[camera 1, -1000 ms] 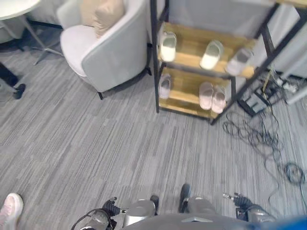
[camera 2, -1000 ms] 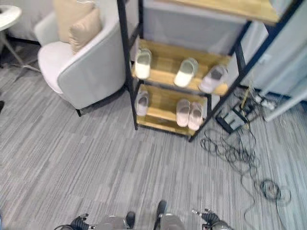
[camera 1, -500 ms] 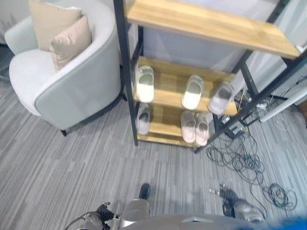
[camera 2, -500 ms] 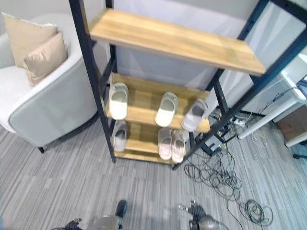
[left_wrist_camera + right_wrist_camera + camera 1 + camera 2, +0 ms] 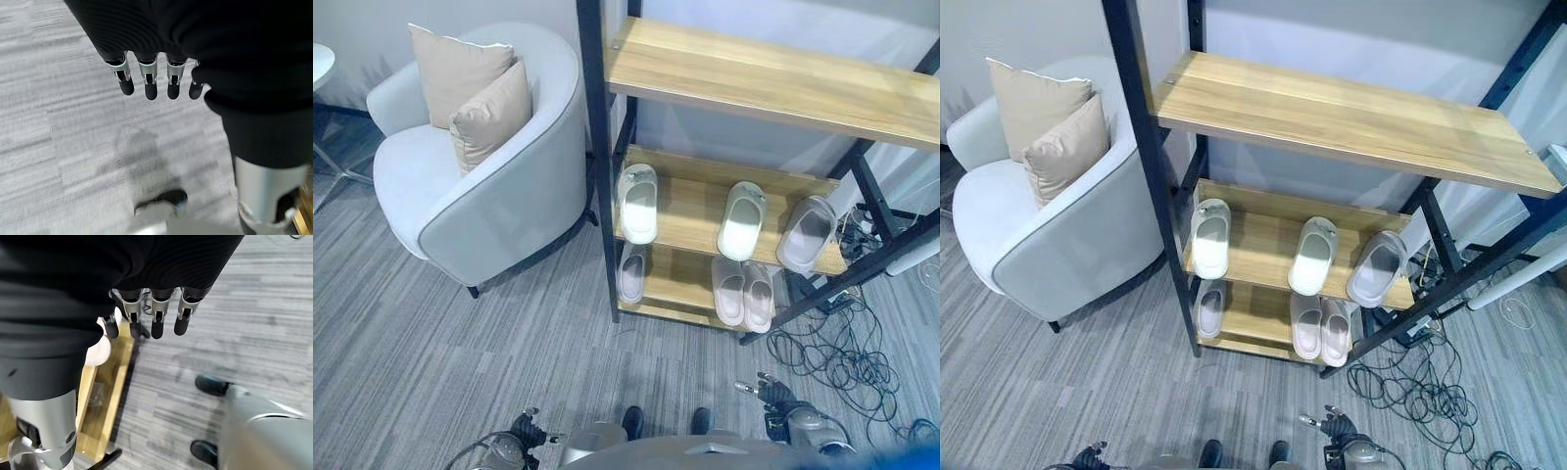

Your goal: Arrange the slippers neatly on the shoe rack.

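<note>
The shoe rack [image 5: 773,83] has a black frame and wooden shelves and stands ahead of me. Its top shelf is bare. On the middle shelf lie two white-green slippers [image 5: 638,202] [image 5: 741,219] and a greyish slipper [image 5: 806,233], which is turned askew. The bottom shelf holds a single pale slipper [image 5: 631,273] at the left and a pink pair [image 5: 744,293] side by side. My left hand [image 5: 148,81] hangs low over the carpet, fingers relaxed and empty. My right hand [image 5: 157,318] hangs low too, open and empty, near the rack's bottom shelf [image 5: 105,396].
A grey-white armchair [image 5: 499,211] with two beige cushions [image 5: 475,103] stands just left of the rack. Loose black cables [image 5: 837,352] lie on the carpet at the rack's right foot. A white table's edge [image 5: 318,64] shows at far left.
The whole picture has shifted, so the camera has moved: the rack now sits closer, the armchair shows in full. Slippers lie as before; both hands stay low.
</note>
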Robot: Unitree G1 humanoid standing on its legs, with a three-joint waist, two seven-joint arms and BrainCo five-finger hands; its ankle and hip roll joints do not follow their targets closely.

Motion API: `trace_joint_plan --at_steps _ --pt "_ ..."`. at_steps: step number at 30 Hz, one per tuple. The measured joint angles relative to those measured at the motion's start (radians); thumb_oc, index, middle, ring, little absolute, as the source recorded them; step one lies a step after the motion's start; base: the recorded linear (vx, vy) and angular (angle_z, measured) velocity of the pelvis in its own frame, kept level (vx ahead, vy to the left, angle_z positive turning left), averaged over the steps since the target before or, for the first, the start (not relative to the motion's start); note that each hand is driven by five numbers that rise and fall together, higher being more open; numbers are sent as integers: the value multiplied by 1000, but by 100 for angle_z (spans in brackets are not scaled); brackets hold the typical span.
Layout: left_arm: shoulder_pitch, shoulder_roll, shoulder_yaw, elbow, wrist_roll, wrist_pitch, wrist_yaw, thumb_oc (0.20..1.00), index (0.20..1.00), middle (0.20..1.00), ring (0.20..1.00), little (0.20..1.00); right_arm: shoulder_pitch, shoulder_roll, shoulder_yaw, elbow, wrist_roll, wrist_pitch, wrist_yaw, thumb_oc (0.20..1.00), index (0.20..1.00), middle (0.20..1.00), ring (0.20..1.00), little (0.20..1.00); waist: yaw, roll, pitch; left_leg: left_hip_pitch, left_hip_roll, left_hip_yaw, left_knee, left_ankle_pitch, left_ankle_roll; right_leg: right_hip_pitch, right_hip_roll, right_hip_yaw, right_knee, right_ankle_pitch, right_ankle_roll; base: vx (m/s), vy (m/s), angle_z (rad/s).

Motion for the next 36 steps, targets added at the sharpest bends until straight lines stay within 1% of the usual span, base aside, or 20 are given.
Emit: trace_joint_plan --at_steps 2,4,6,7,9,13,14,16,18,20,21,22,23,24,26,28,29,33,35,36 --pt "0 -2 -31 -12 0 2 0 1000 1000 1000 1000 1000 -18 -23 44 -27 -7 1 1 1000 1000 1000 1000 1000 -1 33 20 -3 39 -13 0 0 -17 10 39 -23 -18 3 -26 35 -101 8" --pt "-4 1 -30 -16 1 1 0 1000 1000 1000 1000 1000 -7 -52 55 -121 -22 -12 11 1000 1000 1000 1000 1000 -5 38 21 0 66 -15 0 -6 -31 13 67 -26 -18 -5 -49 23 -85 3" --pt "-25 4 -30 -21 4 3 1 1000 1000 1000 1000 1000 -17 -76 130 -176 -93 -10 16 1000 1000 1000 1000 1000 -9 29 26 2 82 -34 -1 -5 -48 21 84 -44 -19 -12 -64 -16 -35 18" --pt "-27 8 -30 -34 4 4 1 1000 1000 1000 1000 1000 1 -81 135 -240 -112 -13 15 1000 1000 1000 1000 1000 -8 28 30 1 86 -35 -3 -3 -52 20 87 -46 -19 -11 -67 -17 -3 7" --pt "-30 11 -31 -39 5 1 1 1000 1000 1000 1000 1000 -23 -54 169 -256 -125 -23 17 1000 1000 1000 1000 1000 -3 29 34 1 92 -33 -4 -1 -56 18 93 -44 -19 -8 -75 -11 10 -4" --pt "-30 9 -35 -52 19 -2 2 1000 1000 1000 1000 1000 -76 -50 354 -385 -148 -28 66 1000 1000 1000 1000 1000 7 39 47 0 96 -37 -36 12 -72 10 94 -47 -23 -6 -80 9 13 2" --pt "-27 7 -34 -59 20 -7 3 1000 1000 1000 1000 1000 -94 -29 385 -418 -152 -34 91 1000 1000 1000 1000 1000 27 42 50 0 95 -38 -36 12 -72 10 93 -48 -23 -6 -80 20 33 4" --pt "-26 8 -34 -66 20 -15 3 1000 1000 1000 1000 1000 -120 -17 410 -454 -151 -45 119 1000 1000 1000 1000 1000 36 43 51 -1 95 -40 -36 16 -67 10 93 -50 -22 -5 -80 5 28 7" --pt "-23 11 -34 -70 21 -20 4 1000 1000 1000 1000 1000 -149 -43 432 -562 -143 -46 148 1000 1000 1000 1000 1000 51 40 56 1 94 -42 -38 21 -62 8 92 -51 -19 -5 -80 -1 10 6" --pt "-22 11 -34 -70 22 -20 4 1000 1000 1000 1000 1000 -160 -51 417 -584 -139 -69 158 1000 1000 1000 1000 1000 52 37 59 1 94 -42 -38 22 -62 8 92 -51 -19 -5 -80 2 18 0" --pt "-20 11 -33 -71 23 -21 5 1000 1000 1000 1000 1000 -175 -68 421 -594 -120 -53 161 1000 1000 1000 1000 1000 58 39 61 -2 93 -45 -38 22 -62 9 91 -54 -19 -6 -79 16 54 -1" --pt "-21 12 -30 -74 23 -22 5 1000 1000 1000 1000 1000 -180 -129 451 -693 -112 -40 177 1000 1000 1000 1000 1000 57 39 67 -3 92 -44 -42 20 -64 9 89 -58 -19 -6 -78 44 65 9" --pt "-17 13 -24 -76 28 -26 6 1000 1000 1000 1000 1000 -179 -250 455 -928 -105 -52 188 1000 1000 1000 1000 1000 51 41 70 2 93 -52 -57 24 -72 8 89 -66 -19 -6 -78 50 53 15" --pt "1 12 -12 -76 48 -35 21 1000 1000 1000 1000 1000 -186 -276 338 -1084 -103 -109 174 1000 1000 1000 1000 1000 37 35 67 4 93 -58 -57 28 -69 9 89 -72 -19 -7 -77 51 43 17" --pt "11 7 1 -70 48 -36 36 1000 1000 1000 1000 1000 -212 -254 205 -1105 -105 -150 111 1000 1000 1000 1000 1000 34 33 66 3 92 -57 -57 30 -67 9 88 -72 -19 -7 -77 36 32 5" --pt "17 0 9 -67 48 -37 44 1000 1000 1000 1000 1000 -212 -270 153 -1095 -148 -152 53 1000 1000 1000 1000 1000 34 33 66 2 90 -58 -57 30 -66 7 87 -72 -19 -7 -77 16 16 0" --pt "18 -4 8 -64 47 -37 49 1000 1000 1000 1000 1000 -211 -262 94 -1082 -177 -156 7 1000 1000 1000 1000 1000 34 35 66 1 90 -59 -57 32 -64 7 86 -72 -19 -7 -77 0 0 0" --pt "21 -10 7 -66 45 -40 70 1000 1000 1000 1000 1000 -262 -316 -14 -891 -363 -163 -180 1000 1000 1000 1000 1000 49 35 67 -3 91 -60 -57 32 -64 3 87 -74 -22 -8 -75 29 6 1" --pt "21 -10 7 -74 43 -41 71 1000 1000 1000 1000 1000 -307 -353 -44 -741 -418 -134 -249 1000 1000 1000 1000 1000 62 34 66 -21 91 -63 -57 34 -64 -12 87 -78 -23 -9 -74 4 -5 6" --pt "21 -10 7 -78 42 -42 71 1000 1000 1000 1000 1000 -310 -368 -47 -731 -442 -128 -267 1000 1000 1000 1000 1000 63 34 67 -29 91 -64 -57 36 -64 -20 87 -78 -23 -8 -74 -10 -4 7"
